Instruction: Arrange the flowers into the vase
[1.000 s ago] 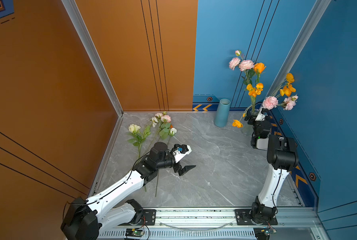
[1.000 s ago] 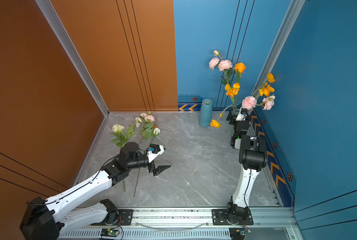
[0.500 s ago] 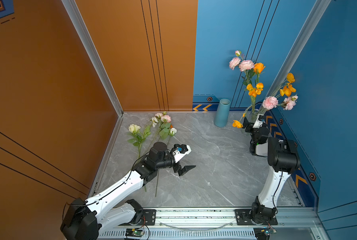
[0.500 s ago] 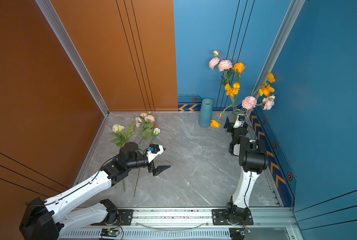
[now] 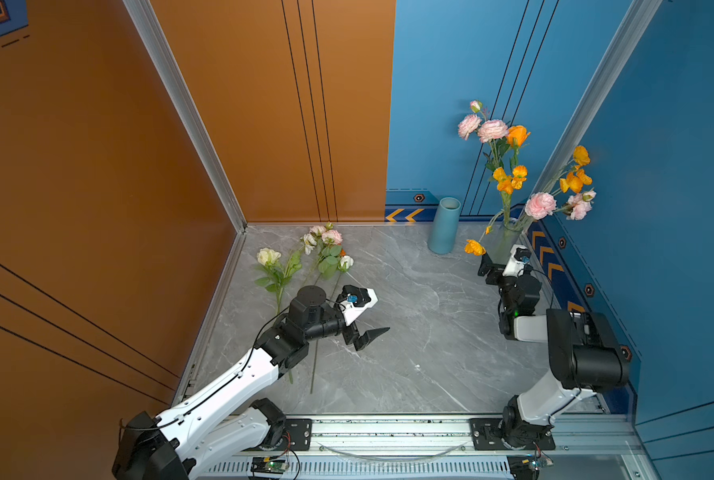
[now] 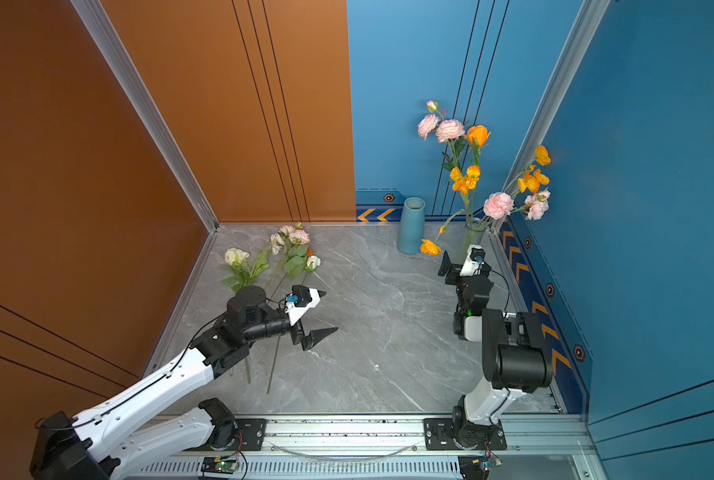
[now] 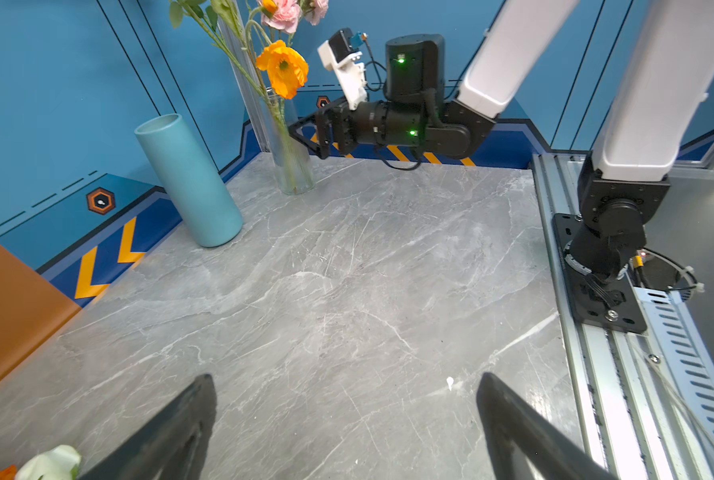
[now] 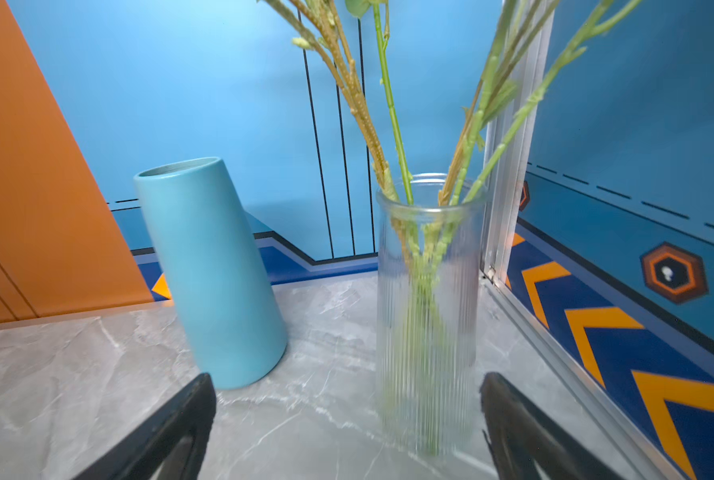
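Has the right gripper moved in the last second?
Yes. The right gripper has backed away from the glass vase, toward the front rail.

Robot lab cell, orange and blue panel walls [image 5: 97,166], aluminium mounting rail [image 5: 388,432], marble-look tabletop [image 5: 430,332]

Words, numbers, brands: none legible.
Orange chevron arrows [image 8: 600,318]: a row on the dark-blue band [image 8: 621,353] at the foot of the blue side wall [image 8: 637,104], just beside the right gripper [image 8: 347,378].
Orange-rimmed black hexagon badge [image 8: 674,272]: above that row; its small white mark is too blurred to read.
Back-wall pair of orange chevrons [image 7: 101,266]: on a like band, well ahead of the left gripper [image 7: 347,377], pointing toward the orange panel [image 7: 10,299].
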Tool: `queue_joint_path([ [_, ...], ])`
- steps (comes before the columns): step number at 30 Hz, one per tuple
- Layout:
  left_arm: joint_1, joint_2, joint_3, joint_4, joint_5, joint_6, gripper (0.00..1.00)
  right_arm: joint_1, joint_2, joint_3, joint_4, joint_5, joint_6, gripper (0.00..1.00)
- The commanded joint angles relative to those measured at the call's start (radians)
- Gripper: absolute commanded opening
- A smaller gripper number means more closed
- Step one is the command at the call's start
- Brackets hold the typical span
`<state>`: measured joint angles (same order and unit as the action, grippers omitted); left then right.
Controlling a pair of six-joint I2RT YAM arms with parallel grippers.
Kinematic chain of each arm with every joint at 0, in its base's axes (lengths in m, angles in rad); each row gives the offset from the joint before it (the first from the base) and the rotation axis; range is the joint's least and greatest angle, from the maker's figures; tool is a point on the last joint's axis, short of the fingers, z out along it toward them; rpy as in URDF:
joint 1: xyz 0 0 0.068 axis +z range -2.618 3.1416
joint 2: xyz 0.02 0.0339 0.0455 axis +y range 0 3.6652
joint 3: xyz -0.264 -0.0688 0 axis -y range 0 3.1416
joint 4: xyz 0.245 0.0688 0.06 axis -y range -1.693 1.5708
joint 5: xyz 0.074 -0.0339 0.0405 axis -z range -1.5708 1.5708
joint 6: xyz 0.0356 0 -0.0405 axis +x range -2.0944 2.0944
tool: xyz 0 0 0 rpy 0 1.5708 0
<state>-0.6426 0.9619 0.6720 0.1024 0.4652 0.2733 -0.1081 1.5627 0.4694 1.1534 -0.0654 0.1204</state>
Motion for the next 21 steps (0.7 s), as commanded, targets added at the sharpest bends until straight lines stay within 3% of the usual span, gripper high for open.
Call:
queue_joint_path([
  [1, -0.011, -0.021, -0.001, 0.003, -0.113, 0.018, 0.98, 0.045, -0.244, -0.106, -0.222, 0.082, 0.056, 1.00],
  [7, -0.025, -0.035, -0.013, 0.002, -0.197, 0.035, 0.98, 0.239, -0.873, -0.146, -0.915, 0.203, 0.009, 1.00],
  [12, -0.042, -0.041, -0.026, 0.001, -0.218, 0.056, 0.98, 0.272, -1.222, -0.132, -1.326, 0.156, 0.135, 1.00],
  [15, -0.046, -0.025, -0.034, 0.003, -0.221, 0.064, 0.98, 0.294, -1.256, -0.152, -1.393, 0.083, 0.175, 1.00],
  [18, -0.037, 0.019, -0.041, 0.029, -0.226, 0.045, 0.98, 0.338, -1.186, -0.186, -1.315, 0.028, 0.168, 1.00],
  [21, 0.007, 0.089, -0.048, 0.161, -0.204, -0.094, 0.98, 0.381, -1.088, -0.180, -1.238, -0.009, 0.116, 1.00],
])
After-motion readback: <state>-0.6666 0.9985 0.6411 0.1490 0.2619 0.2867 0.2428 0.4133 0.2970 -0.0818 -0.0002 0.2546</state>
